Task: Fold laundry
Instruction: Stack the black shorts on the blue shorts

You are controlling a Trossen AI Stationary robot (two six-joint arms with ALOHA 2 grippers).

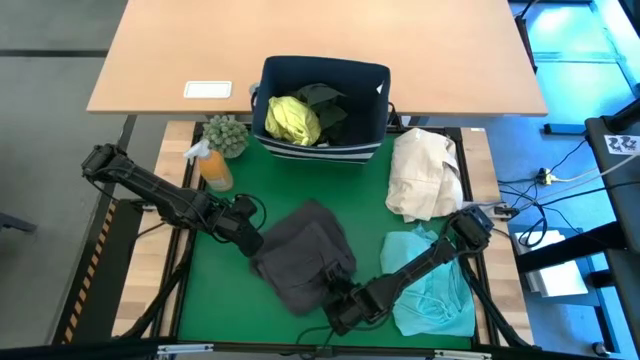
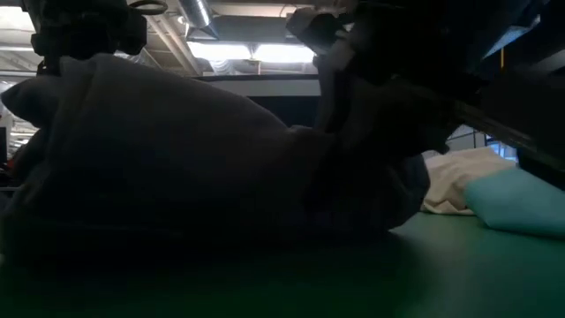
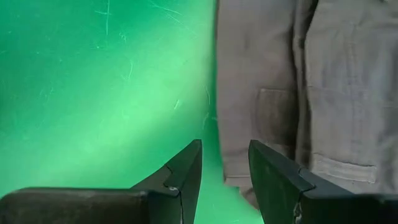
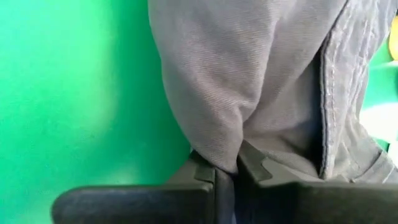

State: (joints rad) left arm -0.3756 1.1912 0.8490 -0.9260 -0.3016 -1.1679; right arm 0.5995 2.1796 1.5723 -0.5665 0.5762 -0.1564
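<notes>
Far left of the table, a spray bottle (image 1: 213,167) with orange liquid and a small potted plant (image 1: 227,134) beside it, both well behind the left gripper (image 1: 252,243). Left gripper low over the green mat (image 1: 215,300), at the left edge of the grey garment (image 1: 305,255); fingers (image 3: 184,180) parted a little, with a narrow gap between them, one over bare mat and the other over the cloth's hem, nothing clearly pinched between them. Grey garment crumpled in the middle of the mat, between the two grippers, touching only the right one; seams and a small pocket showing in the left wrist view. Behind it, well away from both grippers, a navy bin (image 1: 322,108) holding a yellow-green shirt (image 1: 292,120) and a dark garment (image 1: 325,103). Right gripper (image 1: 342,312) at the near edge of the grey garment, fingers (image 4: 202,177) pressed together on a fold of the cloth, the fabric bunching up out of the closed tips. From table height, grey cloth heaped and filling most of the view, with dark arm parts above it. Just right of the right gripper, under that arm, a turquoise garment (image 1: 433,285) spread loosely on the mat. Behind the turquoise one, farther from the gripper, a cream bundle (image 1: 424,175) at the mat's right edge.
</notes>
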